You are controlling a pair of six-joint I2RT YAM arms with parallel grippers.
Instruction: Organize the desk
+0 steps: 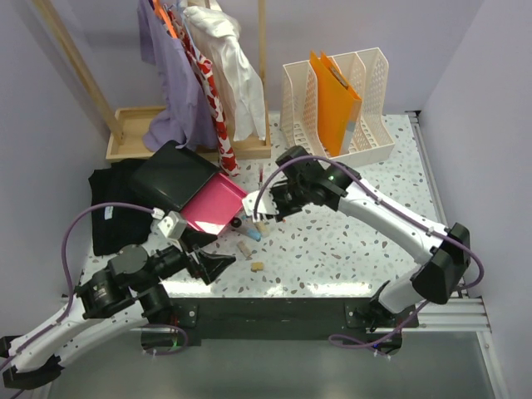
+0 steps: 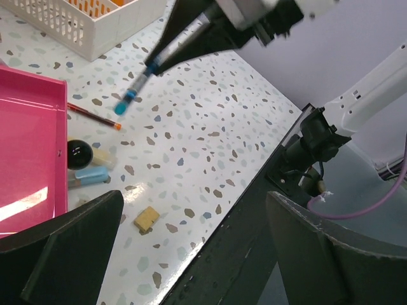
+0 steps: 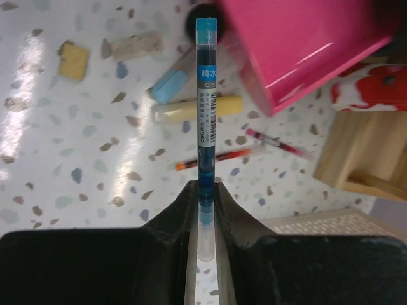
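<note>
My right gripper [image 3: 205, 190] is pinching the rear end of a slim translucent blue plastic pen [image 3: 205, 95], which sticks straight out ahead of the fingers, apparently clear of the surface. My left gripper [image 2: 194, 206] hangs spread and holds nothing, high over the near edge. The pen's white label carries 2 Chinese characters, a barcode and small print that I read, not surely, as "0.5" and "deli". Under both hands lies the desk [image 3: 63, 159], the large white speckled terrazzo tabletop, running from its black front edge to the back wall. I judge it hard, stiff and glossy, so small things will skid on it. It offers no hold itself, so I should grip the loose pieces at their middles. Past the pen tip lie a pale blue stick [image 3: 172, 82], a cream stick [image 3: 191, 109], a thin red pen [image 3: 219, 159] and a small yellow block [image 3: 73, 61], then the glossy pink plastic tray [image 3: 299, 44]. Farthest stands the cream lattice file rack [image 1: 374, 91] with an orange folder [image 1: 337, 108].
</note>
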